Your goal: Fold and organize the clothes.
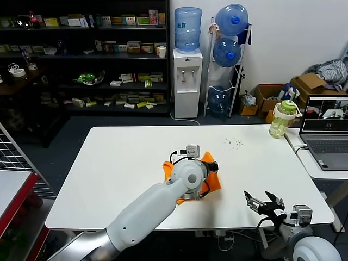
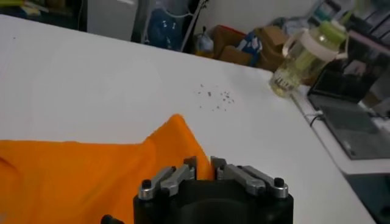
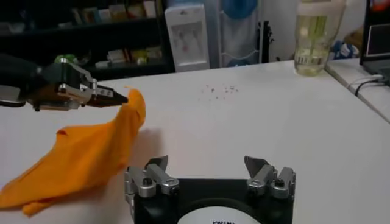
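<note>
- Nearest the robot, the right gripper (image 1: 262, 199) sits over the counter's (image 1: 125, 163) front right edge, jaws spread wide and holding nothing.
- The orange T-shirt (image 3: 82, 155) is bunched mid-counter, well off to the left of that gripper. From the right wrist view its long axis slopes up from the counter to a raised corner.
- The left gripper (image 3: 122, 97) is right at that raised corner, fingers nearly together with the fabric at their tips; can't tell if it's truly pinched.
- Farther back right, a green-lidded jug (image 1: 284, 119) holds pale liquid, next to a laptop (image 1: 327, 136).
</note>
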`<state>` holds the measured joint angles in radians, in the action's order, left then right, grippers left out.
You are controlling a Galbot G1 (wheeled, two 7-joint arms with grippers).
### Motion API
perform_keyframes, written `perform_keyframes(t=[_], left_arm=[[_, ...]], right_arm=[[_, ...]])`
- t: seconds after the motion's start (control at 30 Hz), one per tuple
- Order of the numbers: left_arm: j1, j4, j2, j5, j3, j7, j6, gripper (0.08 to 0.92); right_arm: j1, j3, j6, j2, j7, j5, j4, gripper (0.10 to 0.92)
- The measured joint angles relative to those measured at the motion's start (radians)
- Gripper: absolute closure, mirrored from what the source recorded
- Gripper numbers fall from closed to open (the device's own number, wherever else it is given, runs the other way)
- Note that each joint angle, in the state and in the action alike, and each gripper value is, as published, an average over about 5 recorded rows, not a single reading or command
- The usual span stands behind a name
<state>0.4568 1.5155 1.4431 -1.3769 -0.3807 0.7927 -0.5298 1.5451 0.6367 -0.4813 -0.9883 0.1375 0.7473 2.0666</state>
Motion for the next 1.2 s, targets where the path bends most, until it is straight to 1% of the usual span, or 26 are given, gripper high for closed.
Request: perform_keyframes(t=[0.1,0.23,0.33,0.43,0.53,0.63,0.73,0.87,1.03,1.2], left_arm=[[0.052,0.057,-0.035,0.075,0.037,-0.075,0.038,0.636],[0.177,0.149,-0.121,0.24,0.123,-0.229,0.131,0.514],[0.311,0.204,-0.183,0.388,0.223,-0.363,0.24,0.428],[0.465,0.242,-0.223,0.531,0.342,-0.492,0.363,0.341],[0.62,0.267,-0.242,0.651,0.46,-0.604,0.482,0.257],[0.757,0.287,-0.242,0.734,0.564,-0.693,0.587,0.197],[0.86,0.307,-0.223,0.792,0.649,-0.761,0.672,0.18],[0.95,0.329,-0.184,0.853,0.739,-0.833,0.757,0.177],[1.025,0.346,-0.146,0.897,0.813,-0.895,0.821,0.177],[1.077,0.357,-0.115,0.925,0.863,-0.935,0.863,0.177]], right_arm=[[0.004,0.018,0.059,-0.006,-0.059,-0.038,-0.016,0.203],[0.015,0.051,0.145,-0.023,-0.135,-0.084,-0.041,0.203],[0.027,0.079,0.217,-0.047,-0.187,-0.125,-0.06,0.203],[0.038,0.105,0.289,-0.081,-0.231,-0.175,-0.075,0.203],[0.052,0.127,0.36,-0.124,-0.269,-0.225,-0.086,0.203],[0.067,0.145,0.424,-0.169,-0.298,-0.275,-0.098,0.203],[0.081,0.161,0.485,-0.212,-0.321,-0.333,-0.107,0.203],[0.094,0.182,0.563,-0.268,-0.341,-0.41,-0.113,0.203],[0.095,0.206,0.644,-0.336,-0.355,-0.479,-0.126,0.203],[0.093,0.229,0.704,-0.395,-0.369,-0.526,-0.13,0.203]])
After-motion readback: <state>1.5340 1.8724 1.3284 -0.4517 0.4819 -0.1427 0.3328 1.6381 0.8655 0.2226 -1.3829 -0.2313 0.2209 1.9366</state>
